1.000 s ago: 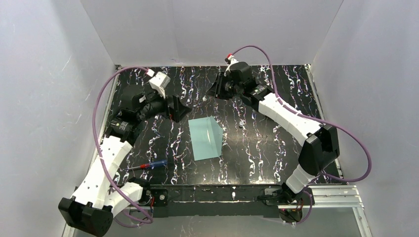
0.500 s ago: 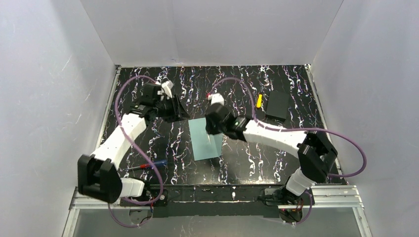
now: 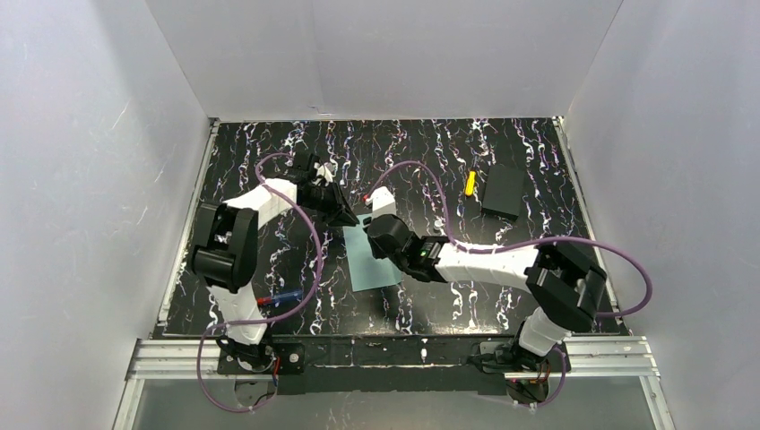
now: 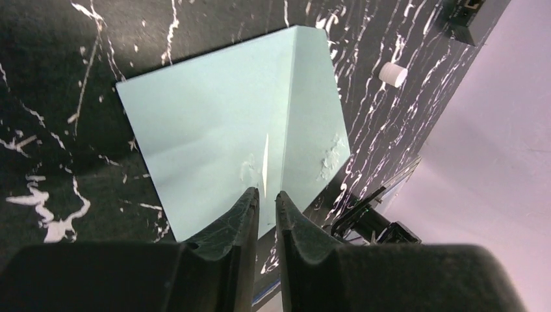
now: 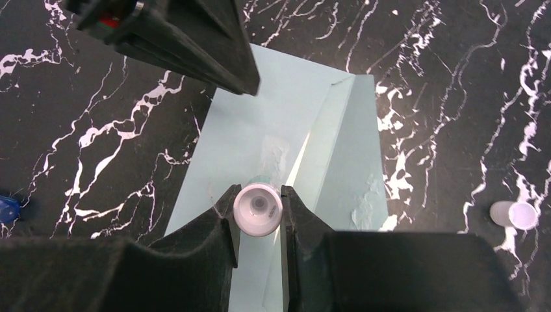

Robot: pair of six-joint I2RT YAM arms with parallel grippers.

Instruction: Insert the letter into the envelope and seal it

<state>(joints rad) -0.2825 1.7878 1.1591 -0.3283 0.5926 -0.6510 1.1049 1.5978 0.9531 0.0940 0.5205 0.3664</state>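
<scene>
1. The table (image 3: 448,305) has a black top veined with white. Both arms reach in over its middle.
2. The envelope (image 3: 367,269) is pale teal and lies flat near the centre of the table. A straight crease sets off a narrower panel along one side. The wrist views show a few dull smeared patches on the paper and a bright sliver at the panel's edge. Whatever it holds is hidden.
3. The left gripper (image 4: 265,195) hangs over one edge of the envelope. Its fingers are drawn almost together, with only a thin slit between them. They do not pinch the paper.
4. The right gripper (image 5: 258,190) hovers over the envelope beside the crease, clenched on a white tube.
5. The black block (image 3: 504,190) is flat and square. It sits at the far right of the table, well apart from the envelope.
6. The blue and red tool (image 3: 280,298) is thin and lies on the near left, close to the left arm.
7. The white tube (image 5: 258,209) is seen end-on and points down at the envelope. Whether its lower end touches the paper is unclear.
8. The yellow piece (image 3: 470,182) is short and lies just beside the block.
9. The white cap (image 5: 513,214) rests on bare table, off the envelope.
</scene>
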